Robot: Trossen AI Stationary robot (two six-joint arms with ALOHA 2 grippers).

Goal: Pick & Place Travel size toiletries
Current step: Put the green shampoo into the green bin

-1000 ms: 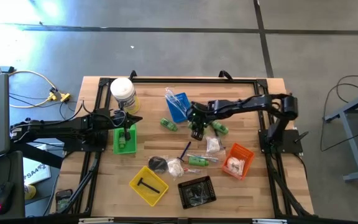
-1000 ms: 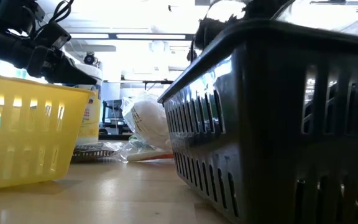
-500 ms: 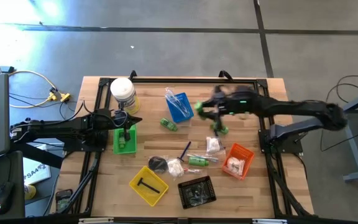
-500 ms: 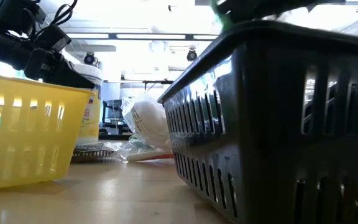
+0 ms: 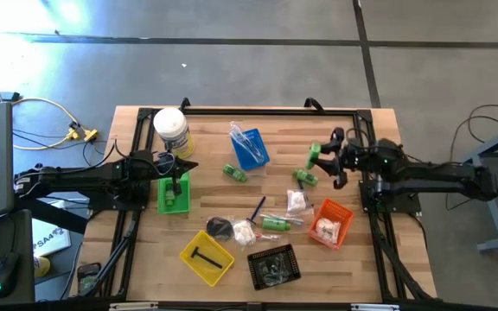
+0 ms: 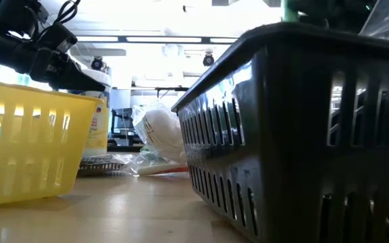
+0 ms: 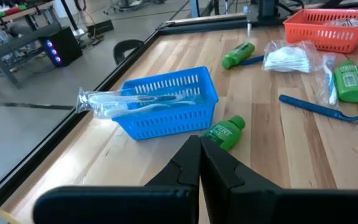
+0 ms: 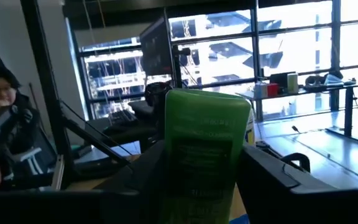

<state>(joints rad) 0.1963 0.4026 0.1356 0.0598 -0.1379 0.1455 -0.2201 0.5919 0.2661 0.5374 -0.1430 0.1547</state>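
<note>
My right gripper [image 5: 323, 161] hangs over the table's right part, shut on a small green bottle [image 5: 315, 156], which fills the middle of the right wrist view [image 8: 205, 143]. More toiletries lie on the wood: green bottles [image 5: 235, 173] [image 5: 305, 179] [image 5: 275, 223], a blue razor [image 5: 257, 208] and white sachets [image 5: 297, 200]. My left gripper [image 5: 181, 165] waits shut at the table's left, above the green tray [image 5: 173, 195]; it shows shut in its own view [image 7: 200, 167]. My right gripper pinches the green bottle's lower part [image 8: 199, 186] between its two fingers [image 8: 271, 180]. The fingers lie about level and point toward the table's left. The bottle's wide flat end [image 8: 207, 102] sticks out past the fingertips, and the bottle is lifted clear of the table.
A blue tray [image 5: 251, 147] holds a wrapped toothbrush [image 7: 120, 102]. An orange tray [image 5: 331, 222], a yellow tray [image 5: 207, 256] and a black tray [image 5: 273, 265] stand along the near side. A white tub [image 5: 171, 130] stands at the far left.
My right gripper has swung from the table's middle toward its right edge and risen, tipping from pointing down to about level. The green bottle has gone with it, lifted clear of the table.
</note>
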